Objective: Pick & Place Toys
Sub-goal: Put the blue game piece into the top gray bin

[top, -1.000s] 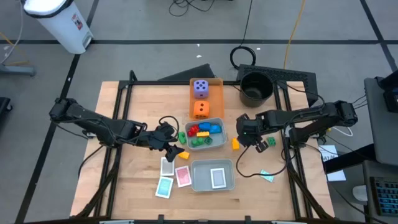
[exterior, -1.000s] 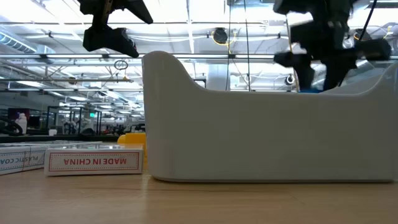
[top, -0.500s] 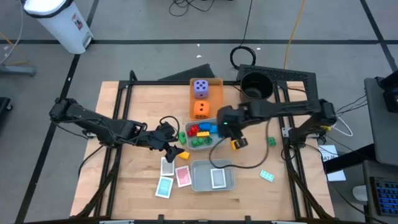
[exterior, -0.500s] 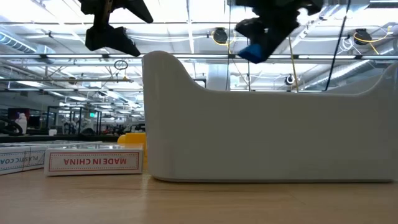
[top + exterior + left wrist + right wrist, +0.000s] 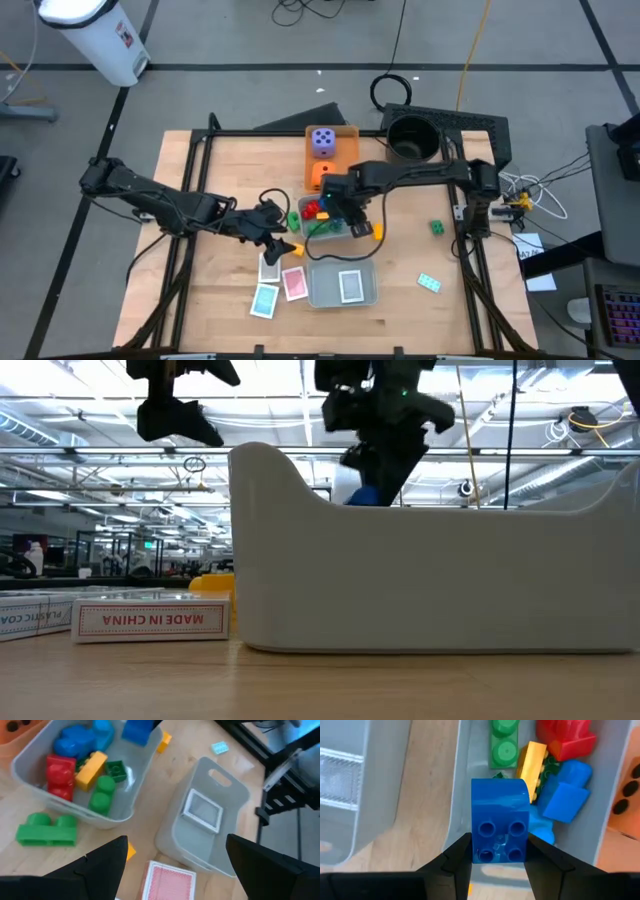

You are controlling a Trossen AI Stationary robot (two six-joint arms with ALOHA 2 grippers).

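My right gripper (image 5: 344, 214) hangs over the grey tray (image 5: 352, 234) that holds red, green, yellow and blue bricks, shut on a blue brick (image 5: 500, 817). In the low view the brick (image 5: 364, 495) shows just above the near tray's wall. To the left of that tray my left gripper (image 5: 268, 222) stays open above the table with nothing between its fingers (image 5: 107, 862). The purple die (image 5: 322, 141) and orange die (image 5: 318, 174) sit in the flat orange tray (image 5: 347, 150). A white card (image 5: 350, 286) lies in the second grey tray (image 5: 318, 290). My right gripper pinches the blue brick by two opposite sides (image 5: 476, 840) between its two fingers (image 5: 456, 857). The fingers come steeply from above. The brick is lifted clear, above the brick tray (image 5: 461, 780).
Cards lie on the table near the left gripper: white (image 5: 270, 268), pink (image 5: 293, 283), teal (image 5: 264, 300). Loose bricks lie about: green (image 5: 437, 228), yellow (image 5: 377, 232), another green (image 5: 46, 828), and a teal piece (image 5: 429, 283). A black pot (image 5: 410, 140) stands at the far right.
My right gripper has travelled from the table's right side toward the left with the blue brick held clear, rolling a little on the way, and now hangs over the tray of bricks. The left arm has kept still.
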